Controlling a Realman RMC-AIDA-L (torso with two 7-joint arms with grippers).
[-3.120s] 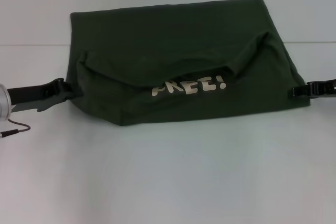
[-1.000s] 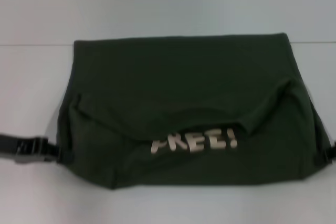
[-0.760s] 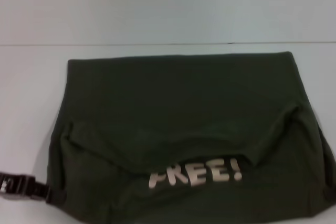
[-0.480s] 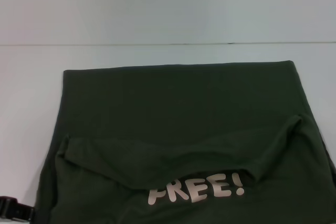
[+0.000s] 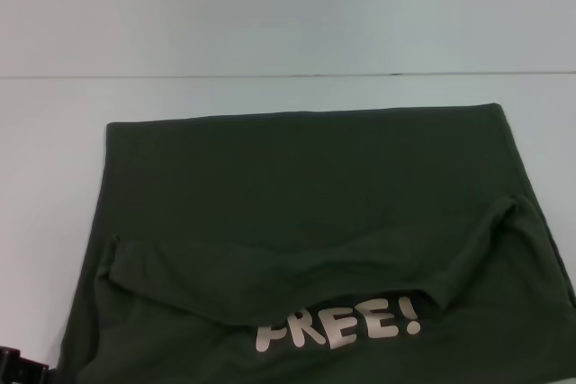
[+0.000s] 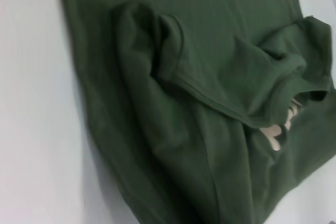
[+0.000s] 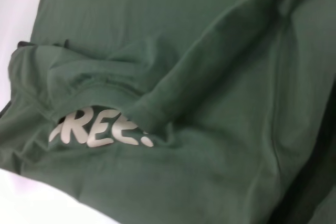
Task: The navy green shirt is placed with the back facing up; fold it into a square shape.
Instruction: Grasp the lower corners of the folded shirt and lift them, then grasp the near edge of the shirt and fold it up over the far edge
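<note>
The navy green shirt (image 5: 306,213) lies spread across the white table, its far edge straight and a loose fold sagging over the cream "FREE!" lettering (image 5: 337,323). Its near part runs out of the head view's lower edge. Only a black tip of my left gripper (image 5: 36,370) shows, at the shirt's near left corner in the bottom left of the head view. My right gripper is out of view. The left wrist view is filled with bunched folds of the shirt (image 6: 199,108). In the right wrist view the shirt (image 7: 210,77) sags over the lettering (image 7: 100,129).
The white table (image 5: 288,92) stretches beyond the shirt to a thin line at its far edge, with a pale wall behind. Bare table also shows to the left of the shirt (image 5: 45,186).
The shirt has come toward me and now fills the lower head view. Both grippers moved with its side edges toward the bottom of the head view; the right one has left the view.
</note>
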